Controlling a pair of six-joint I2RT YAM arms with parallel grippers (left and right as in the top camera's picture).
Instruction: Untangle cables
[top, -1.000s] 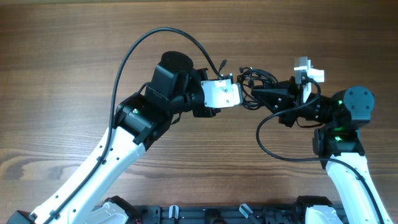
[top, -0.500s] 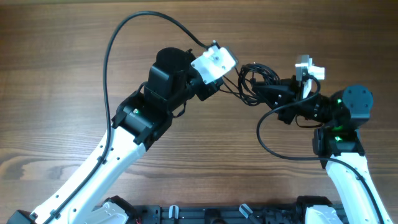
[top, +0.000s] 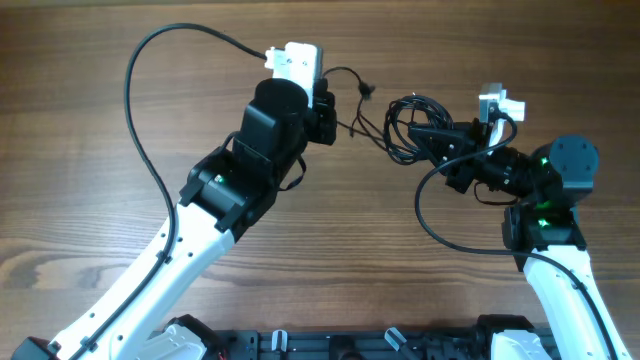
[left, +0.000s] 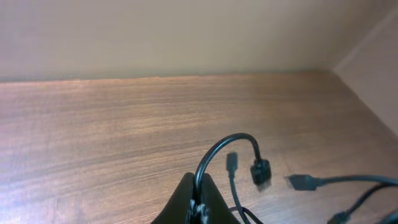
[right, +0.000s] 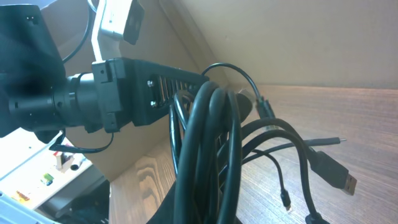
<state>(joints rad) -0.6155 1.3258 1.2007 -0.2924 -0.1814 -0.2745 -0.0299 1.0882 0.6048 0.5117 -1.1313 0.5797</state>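
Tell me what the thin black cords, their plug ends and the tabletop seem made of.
The thin black cords look like rubber or soft plastic sheathing, smooth and slightly shiny, bending in loose loops. The small silvery plug ends: apparently metal tips in black moulded plastic. The brown tabletop: wood or wood-look laminate, matte, with visible grain.

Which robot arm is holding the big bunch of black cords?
The right end effector, shut on the looped bundle of cables; the left end effector pinches only one thin strand.

Overhead top-down, both wrists close on cables (right: 208, 155)
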